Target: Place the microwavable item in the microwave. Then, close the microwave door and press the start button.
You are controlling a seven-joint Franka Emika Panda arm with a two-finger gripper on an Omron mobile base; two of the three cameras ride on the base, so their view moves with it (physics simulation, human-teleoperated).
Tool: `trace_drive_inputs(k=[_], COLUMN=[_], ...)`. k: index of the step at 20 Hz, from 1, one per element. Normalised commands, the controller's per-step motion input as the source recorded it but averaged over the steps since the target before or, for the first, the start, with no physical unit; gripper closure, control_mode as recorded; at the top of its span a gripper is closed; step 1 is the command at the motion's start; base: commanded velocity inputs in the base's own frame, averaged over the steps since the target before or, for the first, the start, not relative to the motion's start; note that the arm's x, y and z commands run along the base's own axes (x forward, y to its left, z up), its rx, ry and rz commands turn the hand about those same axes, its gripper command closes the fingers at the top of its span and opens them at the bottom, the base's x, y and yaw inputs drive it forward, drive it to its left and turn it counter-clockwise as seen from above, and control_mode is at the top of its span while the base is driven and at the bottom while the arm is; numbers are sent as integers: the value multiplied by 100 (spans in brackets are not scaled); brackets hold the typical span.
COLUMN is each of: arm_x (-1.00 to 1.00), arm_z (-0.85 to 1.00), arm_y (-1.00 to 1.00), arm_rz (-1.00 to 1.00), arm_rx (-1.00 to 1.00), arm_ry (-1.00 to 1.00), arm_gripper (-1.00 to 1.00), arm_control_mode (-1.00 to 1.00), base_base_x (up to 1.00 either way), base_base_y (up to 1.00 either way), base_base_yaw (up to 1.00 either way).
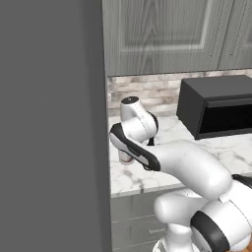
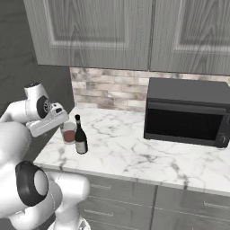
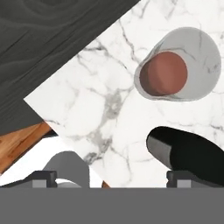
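Dark fingertips [image 3: 175, 177] of the two-finger gripper [image 3: 109, 177] rise at the hand view's lower edge, spread wide apart and clamping nothing, looking down on the short clear glass tumbler with reddish-brown filling [image 3: 177, 65]. That tumbler stands upright on the white marble counter [image 2: 134, 152] near its left end, just beside a dark labelled wine bottle [image 2: 80, 137], which probably leaves the approach from above easiest. Well apart to the right sits the wide dark grey microwave [image 2: 186, 112]; its door appears shut, so I judge it needs opening.
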Motion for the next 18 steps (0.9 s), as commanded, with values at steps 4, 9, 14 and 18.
trace_drive_inputs(k=[4,9,14,18], arm_x=[29,28,33,42], arm_z=[-19,-15,-25,-11], arm_y=[19,5,1,3], arm_rz=[1,1,1,0], arm_rx=[-4,0,0,0], arm_ry=[0,1,0,0], arm_gripper=[-100,-100,-100,-100], arm_control_mode=[-100,-100,-100,-100], base_base_x=[0,0,0,0], base_base_y=[0,0,0,0], base_base_yaw=[0,0,0,0])
